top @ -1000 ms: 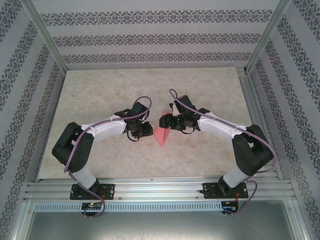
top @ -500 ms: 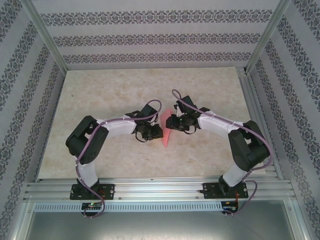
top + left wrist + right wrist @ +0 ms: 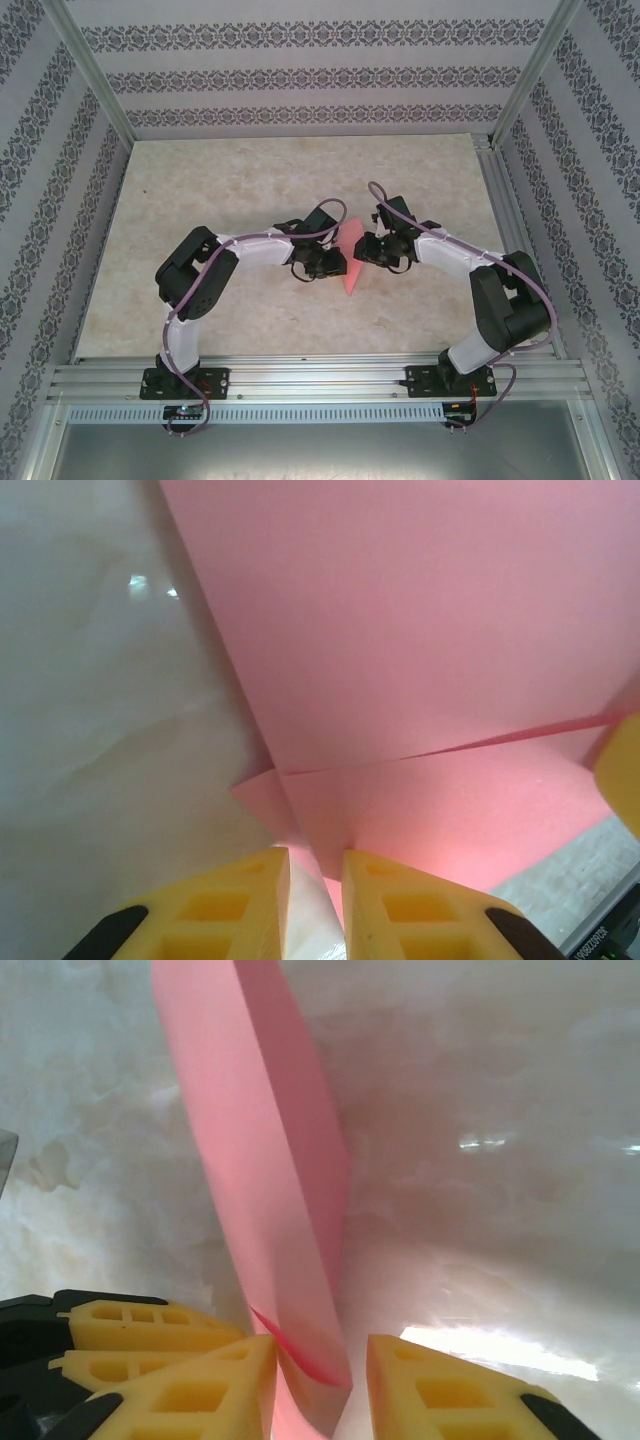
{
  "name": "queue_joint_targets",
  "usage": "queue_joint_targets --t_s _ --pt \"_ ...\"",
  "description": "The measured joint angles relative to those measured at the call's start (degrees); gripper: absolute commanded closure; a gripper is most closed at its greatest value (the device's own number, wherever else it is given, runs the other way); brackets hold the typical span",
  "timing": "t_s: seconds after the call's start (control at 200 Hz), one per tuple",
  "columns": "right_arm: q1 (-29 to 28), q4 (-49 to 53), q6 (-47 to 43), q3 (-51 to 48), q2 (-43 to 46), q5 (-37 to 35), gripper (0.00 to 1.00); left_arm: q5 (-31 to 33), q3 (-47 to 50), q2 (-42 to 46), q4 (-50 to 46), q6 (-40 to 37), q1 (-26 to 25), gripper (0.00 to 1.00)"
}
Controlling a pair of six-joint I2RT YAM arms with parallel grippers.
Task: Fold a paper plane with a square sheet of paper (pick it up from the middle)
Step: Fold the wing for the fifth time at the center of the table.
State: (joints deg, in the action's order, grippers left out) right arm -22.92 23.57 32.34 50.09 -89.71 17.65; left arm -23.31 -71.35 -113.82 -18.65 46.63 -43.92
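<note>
The pink-red sheet of paper (image 3: 353, 262) is folded and stands on edge above the table's middle, between both grippers. My left gripper (image 3: 335, 264) meets it from the left. In the left wrist view the left gripper (image 3: 316, 868) is partly open at the paper's (image 3: 420, 660) lower edge, where a crease runs across. My right gripper (image 3: 368, 250) comes from the right. In the right wrist view the right gripper (image 3: 320, 1348) straddles the narrow folded paper (image 3: 265, 1190), which touches one of its fingers (image 3: 215, 1380); a gap remains on the other side.
The marble-patterned tabletop (image 3: 220, 190) lies bare around the arms. Aluminium frame rails (image 3: 320, 378) run along the near edge, with patterned walls on three sides. The left gripper's yellow fingers (image 3: 130, 1325) sit close by in the right wrist view.
Both grippers and the paper have shifted to the right. The paper still stands on edge. The right gripper's jaws have narrowed around it.
</note>
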Motion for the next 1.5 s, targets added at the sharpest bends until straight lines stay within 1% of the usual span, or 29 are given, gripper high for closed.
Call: queue_joint_targets --t_s 0.145,0.34,0.52,0.639,0.749,0.784,0.824,0.899,0.964,0.994,1.034,1.059,1.114,1.199,1.319,1.499 --pt "2.49 -0.02 -0.61 -1.53 0.74 0.42 0.72 -0.22 -3.04 -1.53 -0.11 0.0 -0.76 0.78" --pt "5.05 -0.39 -1.03 -2.95 0.48 1.01 0.72 0.0 -8.07 -4.33 -0.85 0.0 -1.2 0.8" --pt "5.05 -1.6 -1.03 -2.95 -2.45 2.14 0.72 0.48 -9.51 -7.37 -2.86 0.02 -1.2 0.8" --pt "5.05 -2.01 -1.05 -2.95 -3.45 2.38 0.72 1.66 -10.82 -7.63 -4.11 0.02 -1.27 0.82" --pt "5.05 -2.19 -1.25 -2.84 -4.46 2.38 0.72 2.56 -10.84 -7.61 -4.87 0.0 -1.27 0.81" --pt "5.05 -2.12 -1.44 -2.64 -4.92 2.38 0.73 2.73 -10.84 -7.56 -4.98 0.0 -1.27 0.81" --pt "5.05 -2.03 -1.66 -2.34 -5.51 2.32 0.76 2.93 -10.84 -7.43 -5.11 -0.02 -1.27 0.8" --pt "5.07 -1.51 -2.19 -2.08 -5.77 2.32 0.77 3.26 -10.84 -6.99 -5.77 -0.02 -1.27 0.78" --pt "5.09 -1.46 -2.38 -2.05 -5.84 2.32 0.78 3.34 -10.82 -6.4 -6.54 -0.02 -1.25 0.76" --pt "5.09 -1.46 -2.43 -2.05 -5.84 2.34 0.82 3.5 -10.78 -5.95 -6.75 -0.02 -1.2 0.75" --pt "5.07 -1.64 -2.51 -2.05 -5.84 2.51 0.84 3.72 -10.64 -5.16 -6.91 -0.02 -1.2 0.75" --pt "5.07 -1.97 -2.49 -2.05 -5.92 2.89 0.83 3.89 -10.47 -4.48 -6.99 -0.02 -1.11 0.75" --pt "5.05 -2.86 -2.47 -2.08 -6.21 4.11 0.79 4.26 -9.57 -2.47 -6.99 0.02 -0.94 0.75" --pt "5.05 -4.44 -2.58 -2.08 -6.78 6.62 0.79 4.61 -7.21 1.18 -6.32 0.46 -0.31 0.74" --pt "4.72 -5.73 -3.56 -1.84 -8.13 10.03 0.81 5.7 -2.34 6.97 -5.68 2.08 2.21 0.75" --pt "1.25 -5.07 -6.03 1.16 -10.88 12.92 0.8 7.26 1.97 10.1 -4.52 4.61 5.46 0.76"
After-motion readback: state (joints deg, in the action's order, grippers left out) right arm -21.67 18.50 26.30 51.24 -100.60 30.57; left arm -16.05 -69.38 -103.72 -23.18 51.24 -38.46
